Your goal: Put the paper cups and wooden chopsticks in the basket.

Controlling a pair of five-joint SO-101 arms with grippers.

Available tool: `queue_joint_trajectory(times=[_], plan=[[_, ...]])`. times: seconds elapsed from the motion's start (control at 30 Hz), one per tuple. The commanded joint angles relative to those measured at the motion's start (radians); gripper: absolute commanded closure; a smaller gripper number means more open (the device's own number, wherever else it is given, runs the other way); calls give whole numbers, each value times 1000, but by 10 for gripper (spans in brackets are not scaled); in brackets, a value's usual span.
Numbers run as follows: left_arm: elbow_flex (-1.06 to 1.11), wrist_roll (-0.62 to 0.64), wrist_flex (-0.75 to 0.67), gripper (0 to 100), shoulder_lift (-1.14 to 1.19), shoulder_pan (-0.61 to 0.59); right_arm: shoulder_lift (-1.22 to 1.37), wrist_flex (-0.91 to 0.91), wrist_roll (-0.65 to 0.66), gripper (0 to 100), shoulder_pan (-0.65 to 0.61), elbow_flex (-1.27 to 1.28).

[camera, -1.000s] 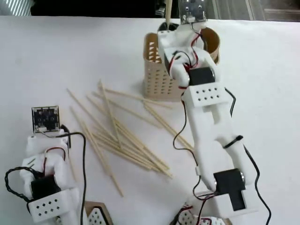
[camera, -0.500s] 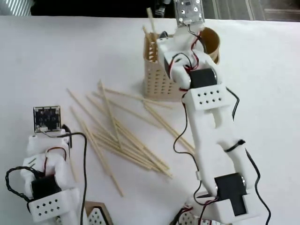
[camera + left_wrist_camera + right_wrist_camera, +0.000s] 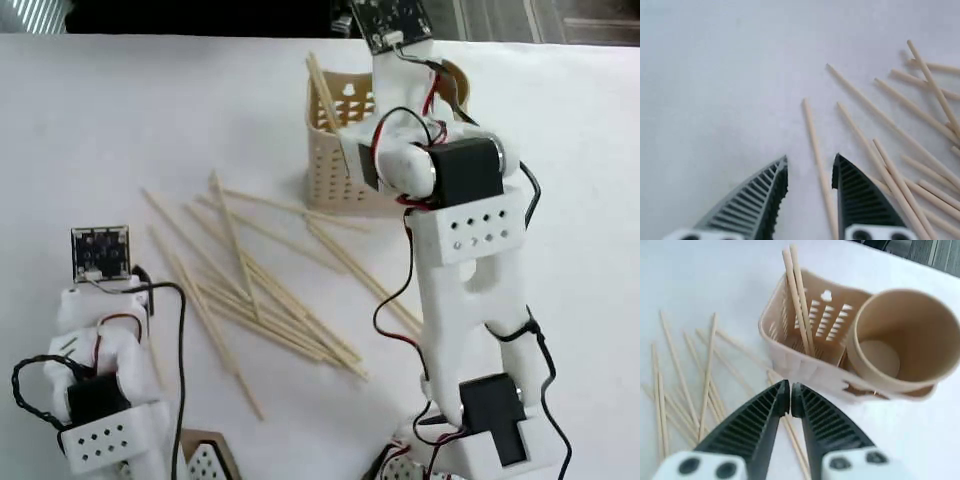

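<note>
Right gripper [image 3: 790, 386] withdrawn; 2 chopsticks [image 3: 799, 305] in basket [image 3: 790, 362].

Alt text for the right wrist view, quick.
The right tool, shut and empty, hangs before the basket, which holds two standing chopsticks and a paper cup. There are loose chopsticks on the table beside it.

Paper cup [image 3: 458, 78] largely behind right arm [image 3: 470, 230]

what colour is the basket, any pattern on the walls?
Pale beige basket, walls perforated with rows of small slots. Shows best in the right wrist view.
</note>
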Motion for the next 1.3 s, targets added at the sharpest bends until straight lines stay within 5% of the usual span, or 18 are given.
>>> queue_joint_trajectory(times=[0.0,0.33,0.63,0.9,1.27], plan=[[-41,-63,-9,823,-5,13,-41,82,14,981,-2,-2],[-361,-192,250,815,50,61,-268,-12,14,981,36,470],[-706,-187,420,815,570,88,-496,-369,5,981,38,1065],[-928,5,503,750,1056,82,-549,-602,3,981,104,1320],[-1109,155,425,751,1489,142,-549,-624,-51,981,104,1347]])
